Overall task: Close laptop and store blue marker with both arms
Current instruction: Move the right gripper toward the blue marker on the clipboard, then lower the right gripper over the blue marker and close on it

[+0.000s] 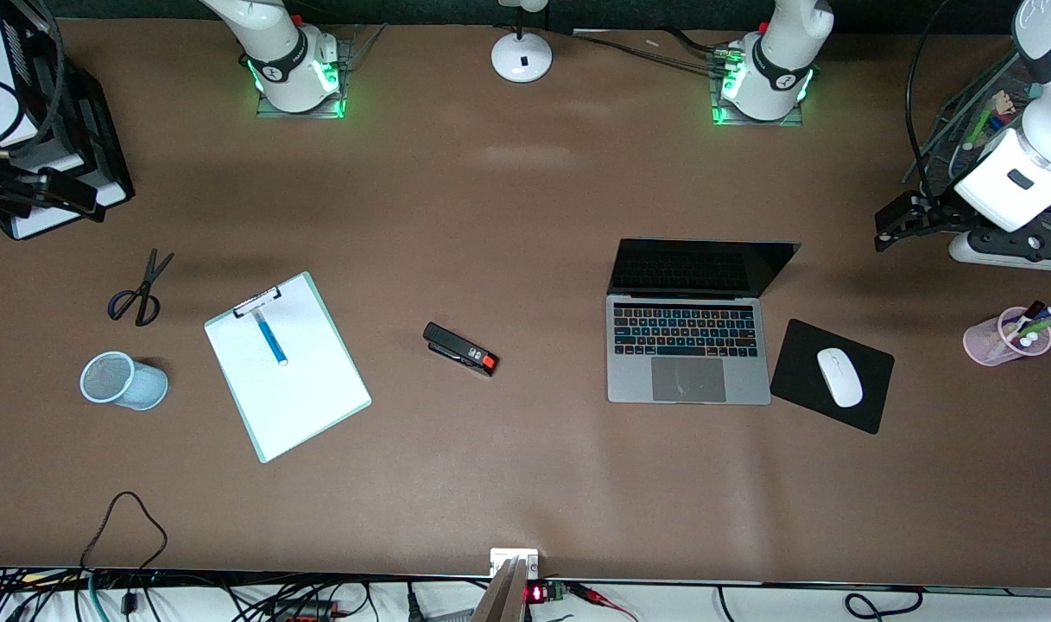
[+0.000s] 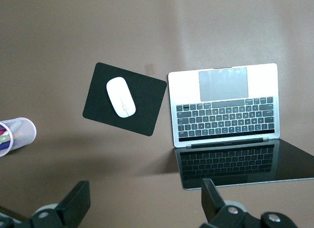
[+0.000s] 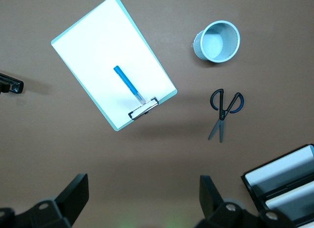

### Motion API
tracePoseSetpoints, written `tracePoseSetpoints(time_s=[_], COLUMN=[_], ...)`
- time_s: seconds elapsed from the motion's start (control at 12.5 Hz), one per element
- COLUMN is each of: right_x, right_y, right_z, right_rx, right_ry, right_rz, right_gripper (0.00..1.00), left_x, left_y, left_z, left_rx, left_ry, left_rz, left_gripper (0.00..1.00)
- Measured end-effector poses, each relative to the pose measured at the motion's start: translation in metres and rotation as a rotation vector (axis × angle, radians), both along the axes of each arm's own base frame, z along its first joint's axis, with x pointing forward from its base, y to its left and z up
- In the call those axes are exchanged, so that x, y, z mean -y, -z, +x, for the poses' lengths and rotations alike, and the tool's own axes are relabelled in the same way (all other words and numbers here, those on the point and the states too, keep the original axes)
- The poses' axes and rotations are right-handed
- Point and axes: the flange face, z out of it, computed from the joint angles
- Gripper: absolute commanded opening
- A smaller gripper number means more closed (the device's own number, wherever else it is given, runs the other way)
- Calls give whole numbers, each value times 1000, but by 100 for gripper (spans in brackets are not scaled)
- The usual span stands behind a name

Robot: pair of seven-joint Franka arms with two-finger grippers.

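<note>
The laptop (image 1: pixel 689 324) lies open on the table, below and clear of the left gripper (image 2: pixel 142 201), whose jaws stand apart. The blue marker (image 3: pixel 128 85) rests on the white clipboard (image 3: pixel 98 51), below the right gripper (image 3: pixel 142 201), jaws likewise spread and empty.

Brown table (image 1: pixel 508 216), as I read it from my station. Directly on it, from the right arm's end: black scissors (image 1: pixel 138 291); pale blue mesh cup (image 1: pixel 121 380) standing upright; white clipboard (image 1: pixel 305 389); black stapler (image 1: pixel 460 348); open laptop (image 1: pixel 687 345); black mouse pad (image 1: pixel 801 367); pink cup (image 1: pixel 1000 339) of pens. A white round base (image 1: pixel 522 55), possibly a lamp's, stands between the arm bases.
</note>
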Motion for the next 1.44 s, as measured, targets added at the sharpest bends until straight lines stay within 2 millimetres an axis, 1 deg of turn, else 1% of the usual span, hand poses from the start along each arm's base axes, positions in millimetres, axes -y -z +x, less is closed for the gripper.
tracePoseSetpoints(time_s=[0.08,0.32,0.56,0.72,0.96,1.2,1.36,1.44], right_x=[-2,-8,-24,-36,-48,-64,-78,-82], right_y=[10,49,84,112,171,227,261,277], right_z=[5,26,49,63,84,96,101,103], right_rx=[-11,-44,-24,-16,-29,-61,-73,-79], right_ry=[-4,-21,-61,-100,-167,-229,-327,-367], right_rz=[-1,-2,-6,-8,-8,-7,0,4], right_gripper=[100,100,100,100,100,100,100,100], left_x=[0,0,0,0,0,0,0,0], left_y=[0,0,0,0,0,0,0,0], left_z=[0,0,0,0,0,0,0,0], left_rx=[0,0,0,0,0,-1,-1,-1], left_ry=[0,1,2,2,3,3,3,3], left_rz=[0,0,0,0,0,0,0,0], left_gripper=[100,100,100,100,100,100,100,100])
